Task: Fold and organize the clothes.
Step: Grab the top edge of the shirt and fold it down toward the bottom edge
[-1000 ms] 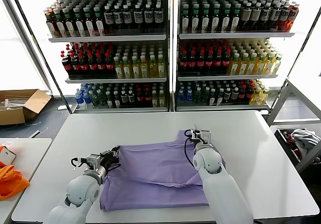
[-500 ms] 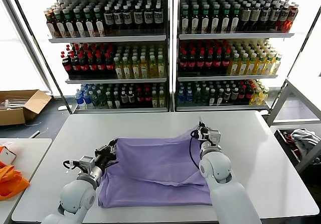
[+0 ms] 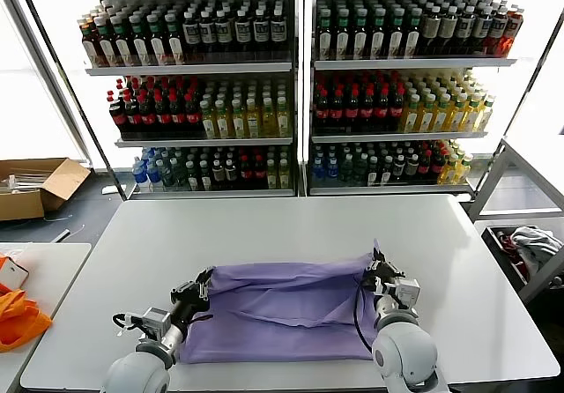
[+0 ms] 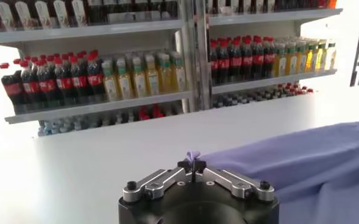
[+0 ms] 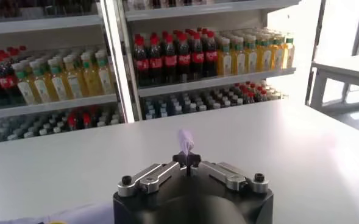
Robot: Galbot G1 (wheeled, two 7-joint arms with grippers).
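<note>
Both grippers (image 3: 204, 280) (image 3: 376, 264) pinch shirt (image 3: 282, 309); white table (image 3: 264, 226); drink shelves (image 3: 300, 85) behind.

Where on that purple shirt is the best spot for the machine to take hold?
At the two far corners, as now: the left pincer and right pincer each pinch one, from the shirt's outer ends. The lavender t-shirt is limp, so corner grips keep its edge taut for folding.

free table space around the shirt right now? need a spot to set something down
Bare table: the wide strip between the lavender t-shirt and the far edge by the shelves, plus both side margins. Crowded middle: left gripper and right gripper each pinch a shirt corner there.
</note>
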